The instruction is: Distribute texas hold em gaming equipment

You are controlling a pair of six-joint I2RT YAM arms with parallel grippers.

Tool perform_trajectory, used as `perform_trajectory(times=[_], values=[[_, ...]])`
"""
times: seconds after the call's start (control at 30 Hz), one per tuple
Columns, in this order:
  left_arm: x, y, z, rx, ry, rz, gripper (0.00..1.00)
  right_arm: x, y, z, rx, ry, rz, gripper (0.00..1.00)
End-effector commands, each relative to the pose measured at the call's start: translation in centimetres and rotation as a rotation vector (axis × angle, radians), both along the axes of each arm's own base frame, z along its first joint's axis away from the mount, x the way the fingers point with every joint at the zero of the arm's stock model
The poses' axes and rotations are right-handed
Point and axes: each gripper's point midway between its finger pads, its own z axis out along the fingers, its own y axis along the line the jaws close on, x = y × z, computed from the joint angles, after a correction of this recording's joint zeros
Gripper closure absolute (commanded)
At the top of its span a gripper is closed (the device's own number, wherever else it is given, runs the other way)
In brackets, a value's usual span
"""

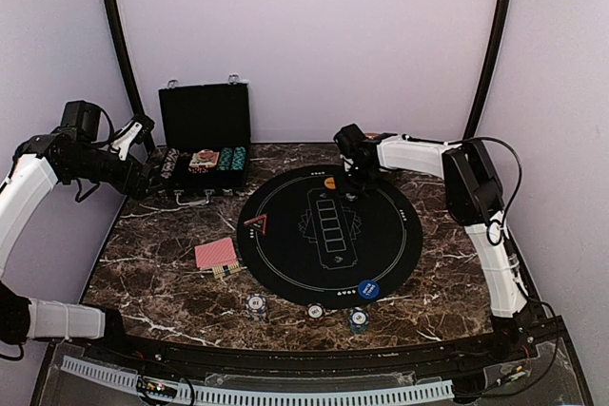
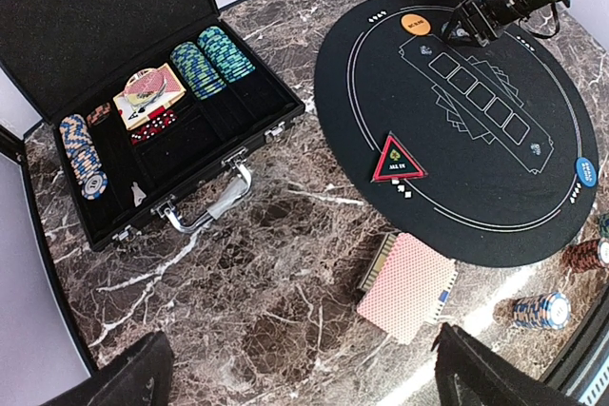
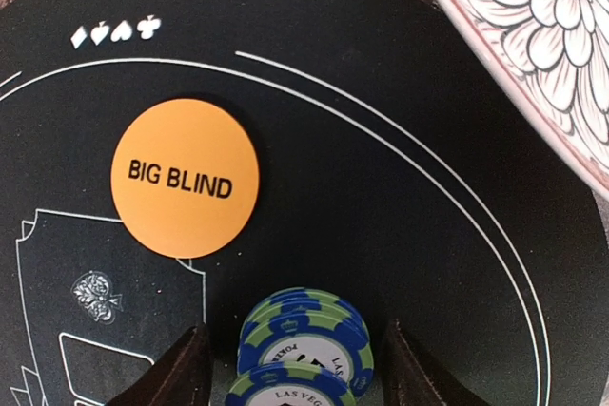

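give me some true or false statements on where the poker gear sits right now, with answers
1. The orange BIG BLIND button lies on the black mat. True.
2. The black case is shut. False: its lid stands open.
3. The right tool straddles a stack of blue-green chips. True.
4. The red-backed cards lie on the mat. False: they lie on the marble table beside it.
5. The left tool grips a card. False: it is open and empty.
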Motion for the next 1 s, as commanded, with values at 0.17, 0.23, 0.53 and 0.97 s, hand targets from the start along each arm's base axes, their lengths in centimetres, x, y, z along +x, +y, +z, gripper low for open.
perform_trajectory(times=[0.17, 0.23, 0.53, 0.97], values=[[-0.4, 0.4, 1.0, 0.013, -0.028, 0.012, 0.01, -1.3, 2.2, 6.1, 0.072, -0.082, 0.067, 0.34], [-0.4, 0.5, 1.0, 0.016, -0.028, 0.014, 0.01, -1.9, 2.5, 7.7, 0.082, -0.101, 0.082, 0.32], [-0.6, 0.6, 1.0, 0.025, -0.027, 0.02, 0.01, -7.3, 2.5, 12.9, 0.108, -0.145, 0.133, 0.23], [-1.0, 0.4, 1.0, 0.017, -0.019, 0.008, 0.01, -25.8, 0.7, 11.9, -0.001, 0.022, 0.302, 0.2]])
